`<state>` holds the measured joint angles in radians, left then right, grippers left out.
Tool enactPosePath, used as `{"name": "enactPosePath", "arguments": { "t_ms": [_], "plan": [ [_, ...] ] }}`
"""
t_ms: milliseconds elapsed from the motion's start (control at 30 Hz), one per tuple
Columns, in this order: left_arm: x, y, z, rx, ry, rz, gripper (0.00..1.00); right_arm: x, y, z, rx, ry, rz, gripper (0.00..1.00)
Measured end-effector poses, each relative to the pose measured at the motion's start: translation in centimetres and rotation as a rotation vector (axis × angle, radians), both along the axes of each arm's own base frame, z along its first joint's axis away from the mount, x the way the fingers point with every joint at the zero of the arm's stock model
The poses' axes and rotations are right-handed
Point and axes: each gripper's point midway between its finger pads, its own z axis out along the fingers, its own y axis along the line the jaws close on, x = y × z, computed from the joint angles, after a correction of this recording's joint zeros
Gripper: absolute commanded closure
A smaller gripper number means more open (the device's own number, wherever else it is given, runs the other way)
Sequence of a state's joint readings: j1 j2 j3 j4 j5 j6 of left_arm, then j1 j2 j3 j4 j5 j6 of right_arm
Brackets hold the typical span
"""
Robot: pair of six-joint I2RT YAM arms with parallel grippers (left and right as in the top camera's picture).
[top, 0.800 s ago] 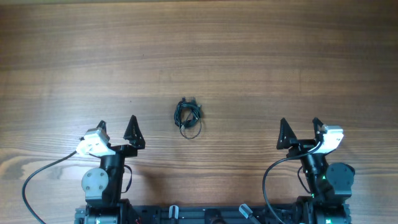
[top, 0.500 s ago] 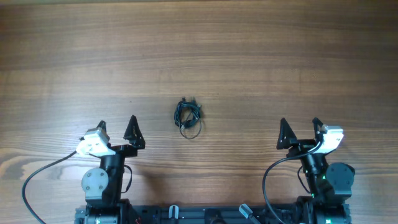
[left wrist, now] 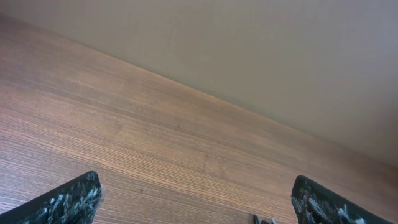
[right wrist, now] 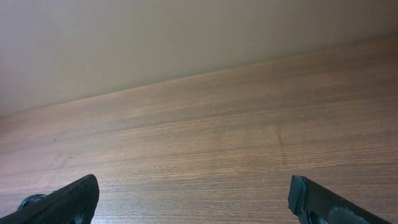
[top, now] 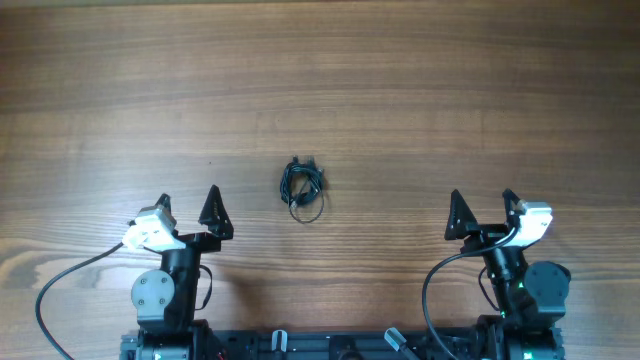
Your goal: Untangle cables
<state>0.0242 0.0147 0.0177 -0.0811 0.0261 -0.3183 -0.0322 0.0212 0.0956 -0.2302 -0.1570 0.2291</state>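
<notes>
**Change against the earlier overhead views:** none. The left gripper (top: 188, 197), cables (top: 302, 188) and right gripper (top: 482, 197) all sit where they did, and no strand has shifted. Judgement: untangling has not begun and the knot is intact, so the step in hand is the approach.

**1. Left gripper.** Well left of the cables, on the robot-base side. The fingers are wide apart with nothing between them. The left wrist view shows bare wood and, at the bottom edge, a bit of the cables.

**2. Cables.** One small tight bunch lying on the table (top: 400, 80), between the two grippers and somewhat closer to the left one. A single looser loop trails out on the base side. Neither gripper touches the bunch.

**3. Right gripper.** Well right of the cables, on the base side. The fingers are wide apart and empty.

**Surroundings.**
- Each arm carries a white camera (top: 150, 230) and a thick lead (top: 70, 275), all behind the grippers and well away from the cables.
- A plain wall (right wrist: 186, 37) stands beyond the table's far edge.

**Obstructions.** Nothing lies between the cables and either gripper. Judged difficulty: the strands are thin, flat on the wood and packed tight, so one pinch may catch several at once. The trailing loop looks like the easiest first hold.
</notes>
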Motion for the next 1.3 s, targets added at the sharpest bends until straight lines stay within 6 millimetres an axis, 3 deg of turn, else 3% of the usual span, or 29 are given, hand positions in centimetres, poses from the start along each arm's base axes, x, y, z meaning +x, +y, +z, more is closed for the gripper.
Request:
{"name": "enactPosePath", "arguments": {
  "t_ms": [800, 1033, 1133, 1233, 1300],
  "plan": [
    [0.0, 0.1, 0.0, 0.0, 0.0, 0.003, 0.0, 0.0, 0.0, 0.0, 0.0, 0.0, 0.0, 0.0],
    [0.1, 0.5, 1.2, 0.006, -0.048, 0.029, 0.0, 0.0, 0.0, 0.0, 0.0, 0.0, 0.0, 0.0],
    [0.0, 0.5, 0.7, 0.006, -0.027, 0.029, 0.0, 0.0, 0.0, 0.0, 0.0, 0.0, 0.0, 0.0],
    [0.0, 0.5, -1.1, 0.008, 0.068, 0.028, 0.0, 0.0, 0.0, 0.0, 0.0, 0.0, 0.0, 0.0],
    [0.0, 0.5, -0.9, 0.008, 0.106, 0.028, 0.0, 0.0, 0.0, 0.0, 0.0, 0.001, 0.0, 0.0]
  ]
}}
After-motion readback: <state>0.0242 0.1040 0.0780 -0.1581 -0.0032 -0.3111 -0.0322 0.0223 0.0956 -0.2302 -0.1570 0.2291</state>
